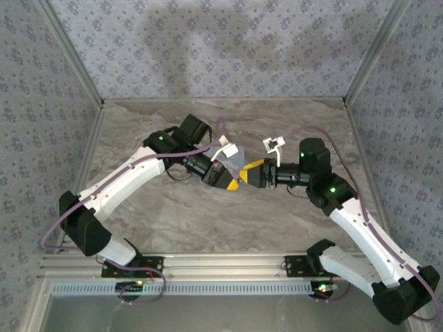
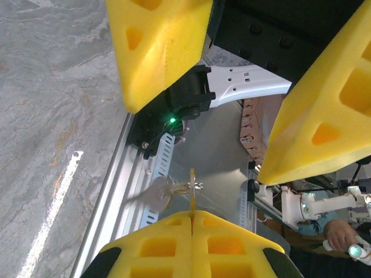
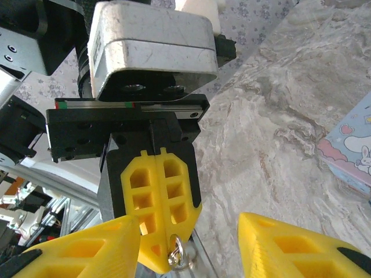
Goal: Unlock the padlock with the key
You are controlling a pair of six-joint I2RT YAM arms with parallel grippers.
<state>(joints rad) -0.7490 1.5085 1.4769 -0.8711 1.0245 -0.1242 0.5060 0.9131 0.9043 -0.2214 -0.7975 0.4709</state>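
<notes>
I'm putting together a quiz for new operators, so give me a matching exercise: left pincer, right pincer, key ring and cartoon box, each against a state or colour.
Things:
1. left pincer
2. right pincer
3. key ring
4. box

Descriptions:
A. light blue with a cartoon print
B. open, jaws apart
C. hanging at the tip of the shut pincer
D. shut on the key

Pairs: 1-D, 2-B, 3-C, 4-A

Both arms angled inward, left claw (image 1: pixel 232 182) tight together, right claw (image 1: pixel 252 168) agape, tip to tip
</notes>
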